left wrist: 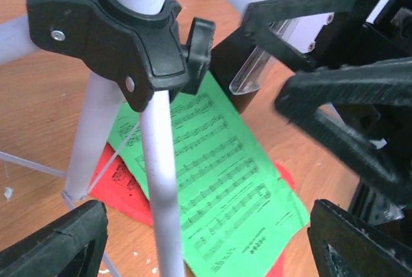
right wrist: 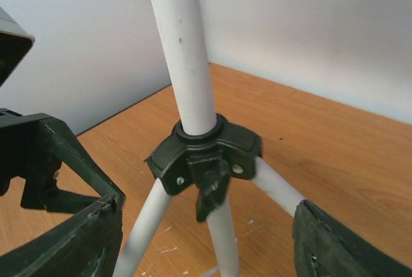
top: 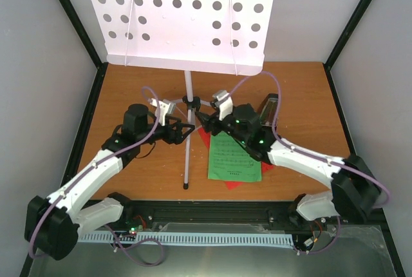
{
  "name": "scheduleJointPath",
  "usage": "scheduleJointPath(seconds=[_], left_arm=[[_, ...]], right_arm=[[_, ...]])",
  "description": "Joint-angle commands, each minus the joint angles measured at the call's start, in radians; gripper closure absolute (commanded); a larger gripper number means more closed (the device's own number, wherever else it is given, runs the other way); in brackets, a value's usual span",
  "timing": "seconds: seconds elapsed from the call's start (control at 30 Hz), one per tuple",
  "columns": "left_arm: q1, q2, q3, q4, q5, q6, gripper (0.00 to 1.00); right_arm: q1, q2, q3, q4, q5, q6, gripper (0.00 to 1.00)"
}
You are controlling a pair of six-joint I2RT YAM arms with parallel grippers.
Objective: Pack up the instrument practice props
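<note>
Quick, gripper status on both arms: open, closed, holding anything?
Left gripper: open, music stand leg between the jaws, not gripped.
Right gripper: open, facing the tripod hub, holding nothing.

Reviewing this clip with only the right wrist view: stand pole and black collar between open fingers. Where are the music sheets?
Observer: The green sheet lies flat on the table, overlapping the red sheet, right of the music stand.
Operator: And the metronome?
Observer: The metronome sits behind the right arm, beyond the sheets.
Operator: Left gripper?
Observer: The left gripper is open, a stand leg running between its fingers, not gripped.
</note>
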Motion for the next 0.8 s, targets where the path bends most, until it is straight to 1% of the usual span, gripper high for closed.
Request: scheduleJointPath(seconds=[0.0,0.07,0.1,0.17,0.23,0.3,0.43,0.53,0.6,0.63,0.77], left_arm=[[0.002,-0.125,-0.066,0.109,-0.016,-0.157,0.11],[0.001,-0.178,-0.104,0.127,-0.040,-0.202,0.09],[0.001,-0.197,-0.117,0.128,-0.050,-0.221,0.08],[0.001,-0.211,-0.140,0.137,-0.039,-0.228,0.06],[0.001,-0.200,-0.143,0.132,0.005,-0.213,0.05],[0.001,-0.173,-0.138,0.120,0.035,-0.195,0.05],[0.001,-0.116,-0.135,0.132,0.058,-0.195,0.06],[0.001,-0.069,-0.139,0.205,0.086,-0.241,0.09],[0.001,-0.033,-0.126,0.218,0.052,-0.278,0.13],[0.002,-0.019,-0.118,0.216,0.035,-0.287,0.15],[0.004,0.015,-0.088,0.202,-0.003,-0.297,0.20]], right_arm=[[-0.075,-0.147,-0.125,0.106,-0.131,0.132,0.26],[-0.140,-0.187,-0.190,0.180,-0.224,0.227,0.22],[-0.193,-0.197,-0.210,0.212,-0.276,0.268,0.21],[-0.281,-0.200,-0.231,0.292,-0.397,0.365,0.20],[-0.351,-0.184,-0.227,0.391,-0.523,0.464,0.19],[-0.389,-0.152,-0.184,0.442,-0.611,0.535,0.18],[-0.397,-0.026,-0.016,0.482,-0.748,0.587,0.18],[-0.396,0.081,0.100,0.586,-0.861,0.675,0.22],[-0.387,0.149,0.178,0.643,-0.915,0.734,0.25],[-0.379,0.173,0.221,0.637,-0.933,0.734,0.26],[-0.342,0.226,0.352,0.521,-0.962,0.654,0.25]])
